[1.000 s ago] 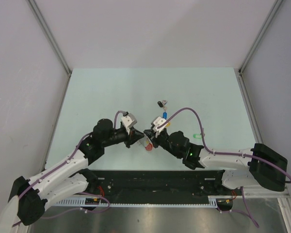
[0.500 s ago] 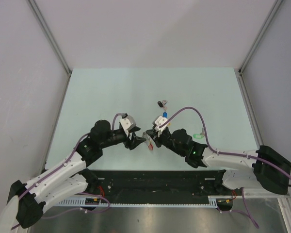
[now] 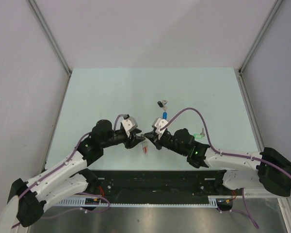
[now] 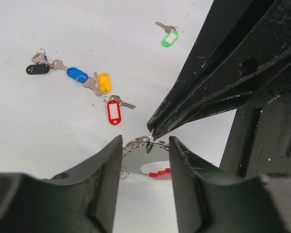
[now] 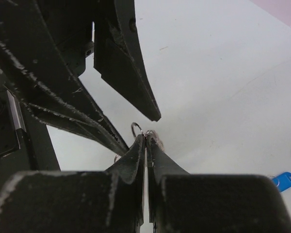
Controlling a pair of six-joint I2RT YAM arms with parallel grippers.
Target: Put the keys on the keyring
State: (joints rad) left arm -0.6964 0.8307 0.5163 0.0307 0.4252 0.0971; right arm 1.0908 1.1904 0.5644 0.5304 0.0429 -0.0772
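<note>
The keyring [image 3: 144,147], a red band with silvery loops, hangs between the two grippers. My right gripper [image 5: 145,137] is shut on one of its silvery loops [image 5: 137,129]; in the left wrist view its closed tips pinch the chain [image 4: 138,142]. My left gripper [image 4: 145,160] is open, one finger on each side of that chain, with the red band [image 4: 161,172] below. Keys lie on the table beyond: black [image 4: 37,69], blue [image 4: 77,74], yellow [image 4: 104,81], red [image 4: 114,111] and green [image 4: 169,39].
In the top view the black key [image 3: 161,103] and blue key [image 3: 164,115] lie just behind the right wrist, and the green key [image 3: 198,135] is beside the right forearm. A purple cable [image 3: 184,111] loops over the right arm. Walls enclose the pale table [image 3: 111,92].
The two grippers have stayed close together over the keyring. The right gripper has turned a little, and the red band has shifted slightly left beneath the tips.
</note>
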